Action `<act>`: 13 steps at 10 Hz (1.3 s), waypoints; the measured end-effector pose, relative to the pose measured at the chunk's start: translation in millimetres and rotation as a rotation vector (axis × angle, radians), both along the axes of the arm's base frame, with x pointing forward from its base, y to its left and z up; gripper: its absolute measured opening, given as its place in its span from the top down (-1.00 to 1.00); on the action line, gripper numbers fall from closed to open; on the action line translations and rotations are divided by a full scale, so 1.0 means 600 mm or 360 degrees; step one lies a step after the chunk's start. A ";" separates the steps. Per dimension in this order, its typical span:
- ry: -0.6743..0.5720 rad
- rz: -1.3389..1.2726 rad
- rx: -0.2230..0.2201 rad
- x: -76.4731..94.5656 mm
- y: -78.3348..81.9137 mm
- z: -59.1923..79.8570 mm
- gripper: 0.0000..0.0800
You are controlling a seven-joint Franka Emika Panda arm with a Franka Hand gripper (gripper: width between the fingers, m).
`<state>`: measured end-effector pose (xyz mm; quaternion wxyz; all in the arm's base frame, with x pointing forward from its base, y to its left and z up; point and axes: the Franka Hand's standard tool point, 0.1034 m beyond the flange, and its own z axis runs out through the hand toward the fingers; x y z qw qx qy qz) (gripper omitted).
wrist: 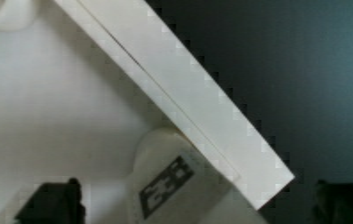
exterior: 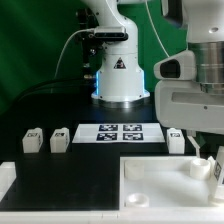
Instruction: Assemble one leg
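**Spread claw straddles one leg at the panel's edge**

In the lower right of the exterior view, the gripper [exterior: 203, 160] hangs low over the large white square panel with round recesses [exterior: 160, 176]. In the wrist view, the small white block-shaped plastic leg with its black-and-white tag [wrist: 162, 178] lies against the panel's edge. The dark fingertips [wrist: 50, 203] stand wide on either side, touching nothing, probably lined up to close on it.

In the wrist view I saw the leg [wrist: 160, 160] only in part, its tag [wrist: 166, 186] too blurred for reading. The picture's edge cut off both fingertips [wrist: 52, 203] and the white panel [wrist: 31, 110].
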<state>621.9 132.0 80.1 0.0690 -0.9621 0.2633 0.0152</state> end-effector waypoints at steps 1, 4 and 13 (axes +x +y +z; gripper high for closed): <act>-0.0035 0.0301 -0.0046 -0.001 -0.005 -0.005 -0.62; -0.0057 0.0455 -0.0064 0.000 -0.006 -0.006 -0.57; 0.0183 -0.1039 0.0135 0.007 -0.010 -0.009 0.26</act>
